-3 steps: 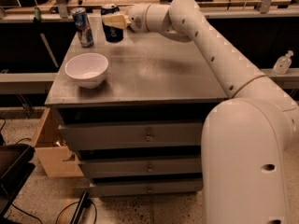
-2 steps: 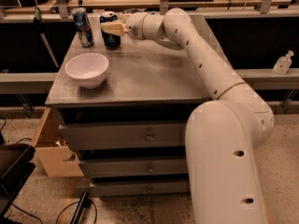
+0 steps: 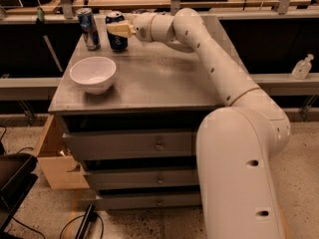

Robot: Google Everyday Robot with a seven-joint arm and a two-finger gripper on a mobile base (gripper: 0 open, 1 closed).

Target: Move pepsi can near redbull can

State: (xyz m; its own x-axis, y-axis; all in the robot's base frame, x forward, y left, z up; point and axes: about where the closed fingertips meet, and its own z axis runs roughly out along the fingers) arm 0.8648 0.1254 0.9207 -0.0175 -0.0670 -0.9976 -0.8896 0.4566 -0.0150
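The pepsi can [image 3: 115, 36], stout and dark blue with a silver top, stands upright at the back left of the grey cabinet top [image 3: 159, 78]. My gripper [image 3: 119, 29] reaches in from the right, and its tan fingers [image 3: 121, 29] are opening around the can's upper part. The redbull can [image 3: 88, 29], slim and blue-silver, stands upright just left of the pepsi can with a small gap between them.
A white bowl [image 3: 93, 73] sits on the front left of the top, in front of both cans. A workbench with rails runs behind the cabinet. A wooden box [image 3: 52, 158] stands low on the left. A clear bottle [image 3: 302, 66] sits on a ledge at right.
My arm has stretched further left across the back of the top. The gripper and the pepsi can have shifted slightly left, closer to the redbull can.
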